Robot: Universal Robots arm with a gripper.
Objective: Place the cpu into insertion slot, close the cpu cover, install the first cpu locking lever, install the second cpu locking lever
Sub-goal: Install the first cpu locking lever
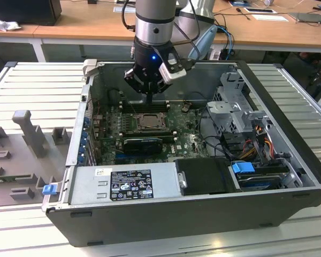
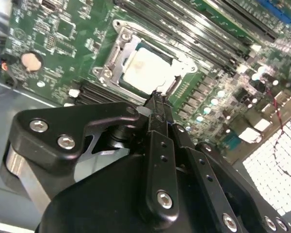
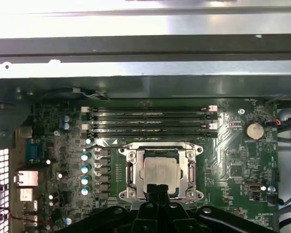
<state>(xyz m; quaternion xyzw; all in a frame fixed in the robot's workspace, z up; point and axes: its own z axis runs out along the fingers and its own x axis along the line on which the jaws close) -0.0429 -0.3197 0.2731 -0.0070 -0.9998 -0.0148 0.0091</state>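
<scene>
1 black 2-fingered tool point(image 1: 148, 100) is reaching down from a grey robot arm point(image 1: 155, 21) into an open black computer case point(image 1: 203, 214), which is lying on a ribbed grey metal table point(image 1: 37, 80). In both wrist views its fingertips point(image 3: 153, 191) point(image 2: 157, 109) are pressing together with no gap between them. They are hanging at the near edge of the insertion slot point(image 3: 123, 193), a square dark socket with a metal rim on the green motherboard point(image 3: 233, 170). Whether they are touching or pinching anything there, I cannot tell. The small flat square cpu point(image 3: 158, 170) point(image 2: 145, 68), pale silver-beige on top, is sitting inside that slot. The thin silvery frame-shaped cpu cover point(image 3: 136, 170) is lying down around it, with the chip showing through its window. 4 long black memory slots point(image 3: 150, 121) are running just beside the socket, on the side away from the tool.
</scene>
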